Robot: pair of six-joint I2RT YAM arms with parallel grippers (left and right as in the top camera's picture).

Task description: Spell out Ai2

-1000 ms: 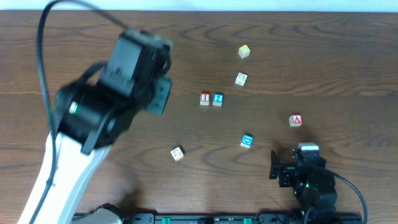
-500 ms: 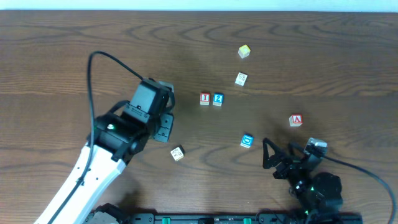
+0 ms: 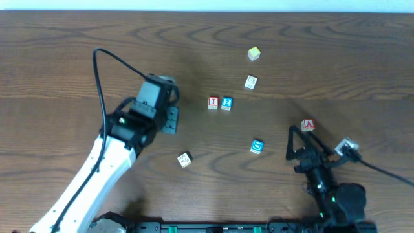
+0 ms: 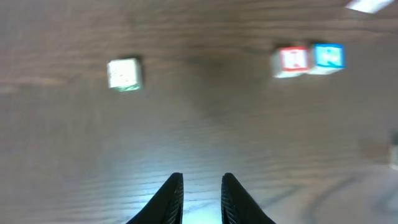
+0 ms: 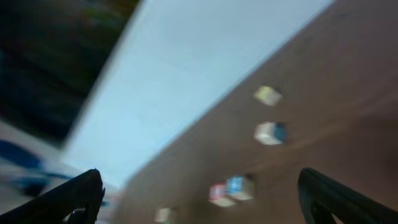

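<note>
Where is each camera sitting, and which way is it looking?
Overhead: above the table, looking straight down; left arm and right arm show.
Left wrist: low over the wood, looking forward at I block and 2 block; own fingers below.
Right wrist: tilted up toward the table's far edge, blurry; own fingers in bottom corners.
Shared: overhead and left wrist both show the I and 2 blocks side by side.

Clarity: heavy blur; block faces unreadable.
Right gripper [image 5: 199,179]: jaws spread wide, at the lower corners.
Table [image 5: 348,93]: brown wood, slanted in frame.
Red block [image 5: 217,193]: side by side with blue block [image 5: 236,185].
Yellow block [image 5: 267,95]: near white block [image 5: 269,132].
</note>
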